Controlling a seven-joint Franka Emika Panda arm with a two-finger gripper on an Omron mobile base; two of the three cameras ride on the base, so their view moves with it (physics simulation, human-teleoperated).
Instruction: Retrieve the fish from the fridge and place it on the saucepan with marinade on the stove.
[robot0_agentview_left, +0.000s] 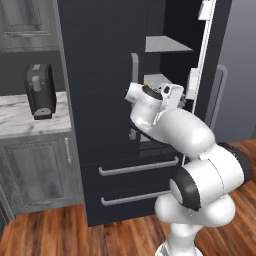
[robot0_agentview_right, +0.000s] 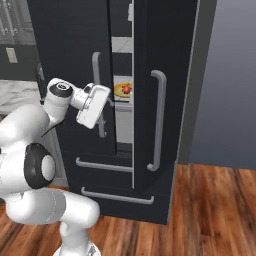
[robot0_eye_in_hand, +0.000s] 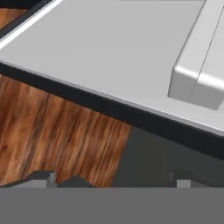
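Beside fridge (robot0_agentview_left: 100, 75), marble counter (robot0_agentview_left: 20, 117) (wood floor (robot0_agentview_right: 200, 215))

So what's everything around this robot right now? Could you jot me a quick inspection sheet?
Surface: grey fridge shelf, holding a plate.
Job's things: black fridge, right door ajar; red fish on a yellow-rimmed plate inside.
Clutter: dark coffee machine on the marble counter.
Grippers: tool open, empty, at the door gap, apart from the fish.
Cables: nothing seen.
Surroundings: grey cabinet, wood floor, grey wall.
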